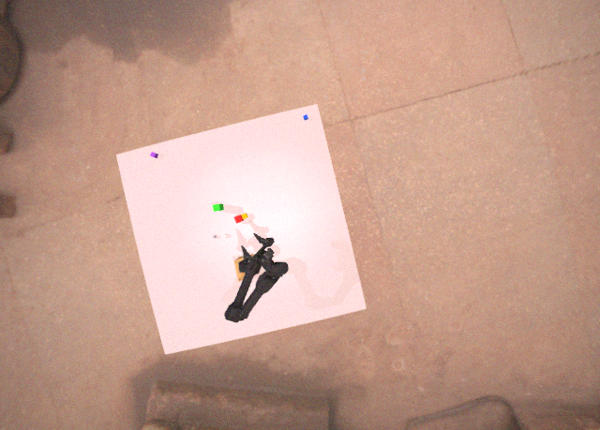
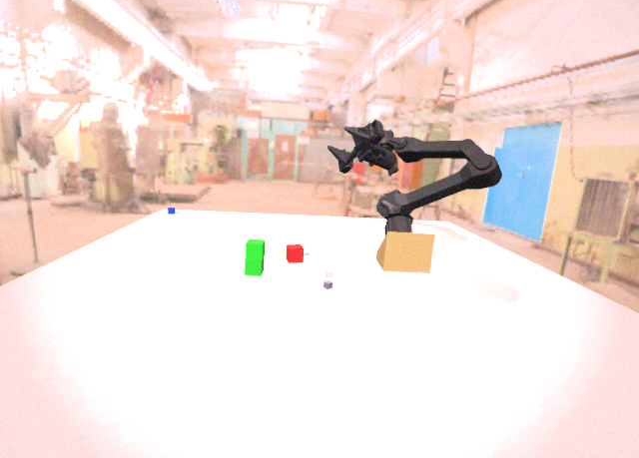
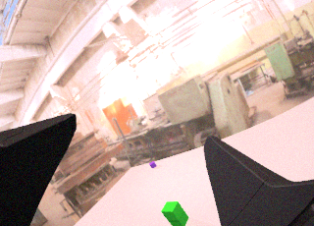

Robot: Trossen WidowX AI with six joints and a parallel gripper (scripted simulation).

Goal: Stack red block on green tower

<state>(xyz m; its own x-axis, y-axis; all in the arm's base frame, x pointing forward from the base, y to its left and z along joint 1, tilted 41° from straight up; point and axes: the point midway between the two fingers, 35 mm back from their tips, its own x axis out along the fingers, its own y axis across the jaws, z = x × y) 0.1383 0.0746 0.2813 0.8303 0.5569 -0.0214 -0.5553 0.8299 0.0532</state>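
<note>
between your gripper (image 1: 249,243) (image 2: 336,138) (image 3: 141,132) and the green tower (image 1: 217,207) (image 2: 254,257) (image 3: 175,213), the raised path shows no obstruction. at table level, note the red block (image 1: 238,218) (image 2: 295,253) and the yellow piece (image 1: 244,215) touching or just beside it in the top view.

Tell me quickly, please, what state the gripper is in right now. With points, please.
Gripper (image 1: 249,242) (image 2: 336,138) (image 3: 141,132): open, fingers wide apart, holding nothing.
</note>
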